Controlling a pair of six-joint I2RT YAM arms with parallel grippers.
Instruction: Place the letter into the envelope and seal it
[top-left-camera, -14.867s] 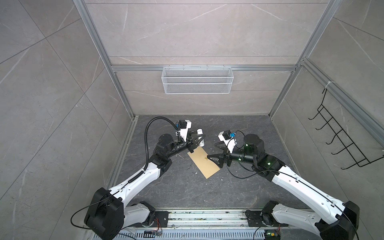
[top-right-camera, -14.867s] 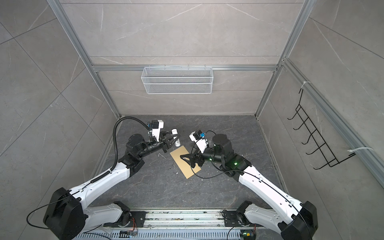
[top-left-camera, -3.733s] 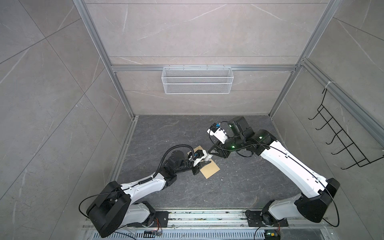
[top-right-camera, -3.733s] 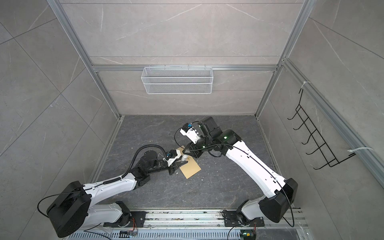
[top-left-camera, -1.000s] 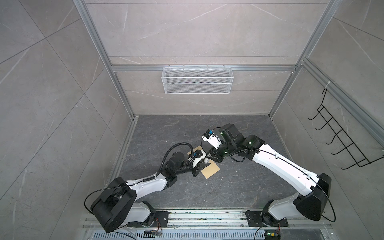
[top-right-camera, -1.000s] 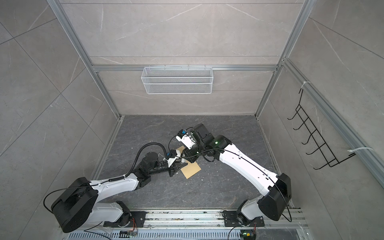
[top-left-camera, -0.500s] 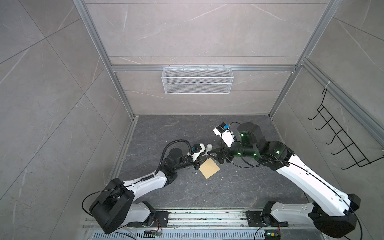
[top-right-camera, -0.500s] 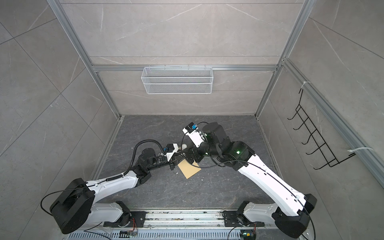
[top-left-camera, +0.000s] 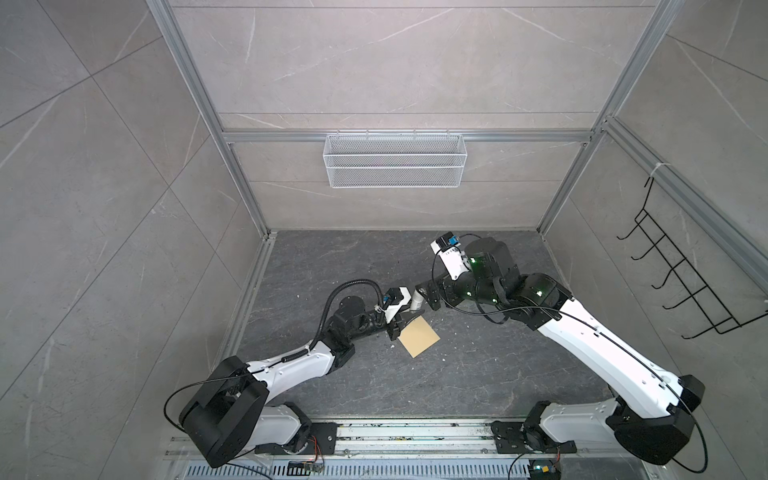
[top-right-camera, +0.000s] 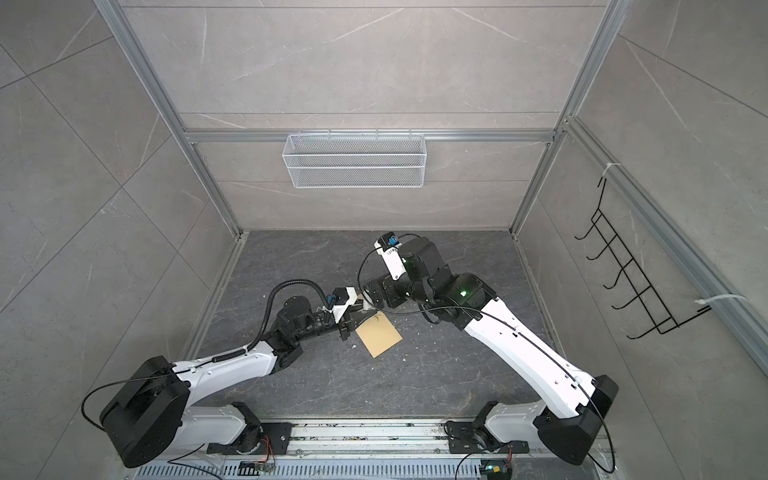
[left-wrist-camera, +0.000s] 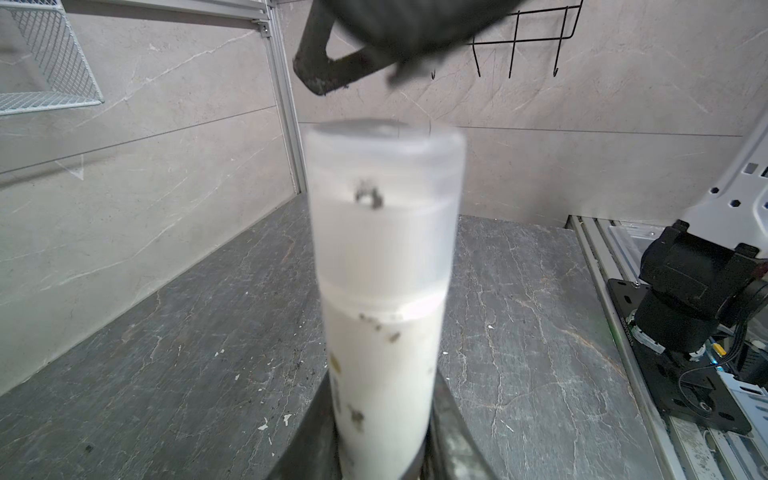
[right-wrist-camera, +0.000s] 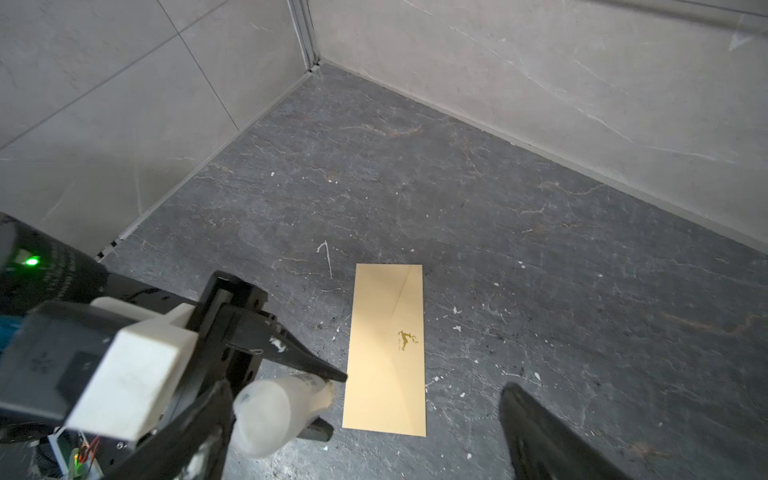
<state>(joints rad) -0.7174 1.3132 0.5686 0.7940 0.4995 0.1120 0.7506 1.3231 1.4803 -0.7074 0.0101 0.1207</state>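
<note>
The envelope (right-wrist-camera: 386, 353) lies flat beside the left gripper (right-wrist-camera: 336, 406) holding a tube (right-wrist-camera: 274, 415).

The envelope (right-wrist-camera: 386, 353) lay flat on the dark grey floor (right-wrist-camera: 540, 249), a plain yellow-tan long rectangle. 1 diagonal crease crossed one end, and 1 small gold emblem marked its face. In both top views it sat askew near the floor's middle (top-left-camera: 419, 340) (top-right-camera: 379, 336).

The envelope (top-left-camera: 419, 340) lies flat on the floor (top-left-camera: 478, 374), just right of the tube (right-wrist-camera: 274, 415) in the left end effector (right-wrist-camera: 332, 405).
</note>
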